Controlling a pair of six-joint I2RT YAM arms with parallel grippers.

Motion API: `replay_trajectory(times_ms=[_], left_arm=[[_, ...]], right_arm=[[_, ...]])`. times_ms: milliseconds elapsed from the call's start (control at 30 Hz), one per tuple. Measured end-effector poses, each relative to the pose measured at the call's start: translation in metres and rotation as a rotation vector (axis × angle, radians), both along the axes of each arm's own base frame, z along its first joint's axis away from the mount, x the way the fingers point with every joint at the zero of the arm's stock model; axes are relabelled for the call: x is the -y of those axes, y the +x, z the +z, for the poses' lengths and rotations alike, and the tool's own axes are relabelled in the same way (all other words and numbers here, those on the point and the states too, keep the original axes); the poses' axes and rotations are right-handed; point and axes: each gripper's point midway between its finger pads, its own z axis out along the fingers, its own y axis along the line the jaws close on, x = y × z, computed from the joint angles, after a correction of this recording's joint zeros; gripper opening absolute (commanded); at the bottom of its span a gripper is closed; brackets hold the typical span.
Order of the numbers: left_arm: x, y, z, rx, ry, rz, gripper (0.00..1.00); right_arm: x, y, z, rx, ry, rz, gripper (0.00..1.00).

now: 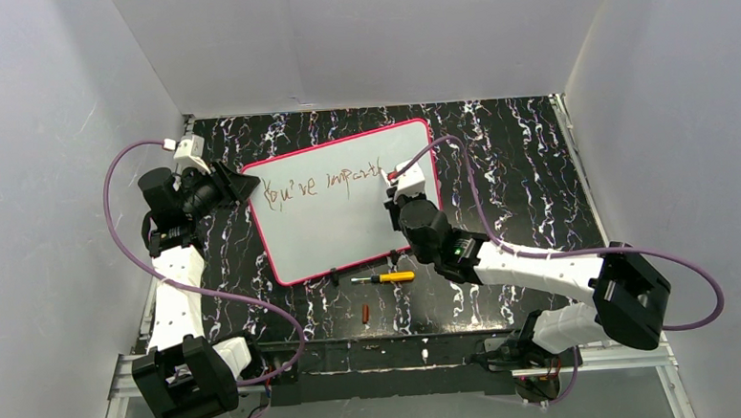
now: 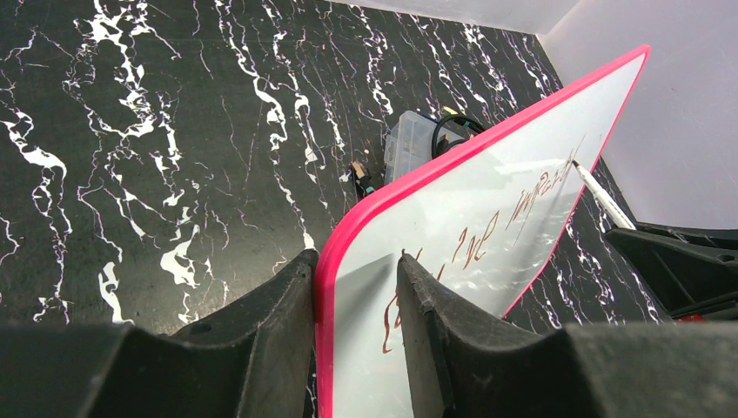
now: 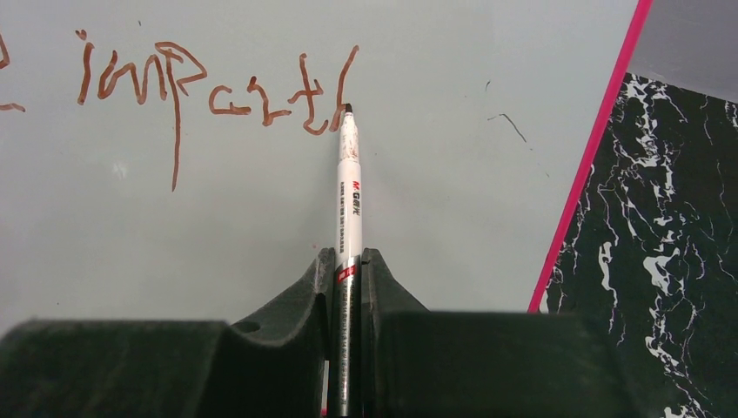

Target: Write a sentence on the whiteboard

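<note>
A: Where's the whiteboard (image 1: 349, 231)?

B: On the black marbled table (image 1: 508, 163), between the two arms. Its long side runs from the left arm toward the far right. The left gripper (image 2: 357, 272) is pinching the pink rim at the board's left corner, one finger on each face.

A: And the right gripper (image 3: 348, 261)?

B: Pressed together on a white marker (image 3: 349, 187), with the barrel clamped between the fingers. The marker's long axis points straight away from the gripper, across the line of writing. Its tip touches the board at the last stroke.

A: How far along is the sentence (image 3: 174, 83)?

B: It reads roughly "You're import" plus a couple of unfinished letters, so I judge it's mid-word.

A: So which way next?

B: Bare board lies to the right of the tip in the wrist view, toward the pink rim. The right arm is the one over that stretch, and the left sits at the opposite end. Room before the rim looks limited, so the remaining letters likely need to stay compact or drop to a lower line.
</note>
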Motion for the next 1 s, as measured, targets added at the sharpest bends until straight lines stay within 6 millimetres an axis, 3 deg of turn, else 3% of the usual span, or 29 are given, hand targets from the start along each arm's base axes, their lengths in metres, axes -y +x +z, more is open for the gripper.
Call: replay_trajectory(times_ms=[767,1000], left_arm=[[0.0,0.0,0.0,0.0,0.0,0.0,0.36],[0.0,0.0,0.0,0.0,0.0,0.0,0.36]], right_arm=[[0.007,-0.005,-0.004,-0.022,0.002,-0.007,0.01],[0.011,-0.007,0.008,-0.006,0.022,-0.002,0.01]])
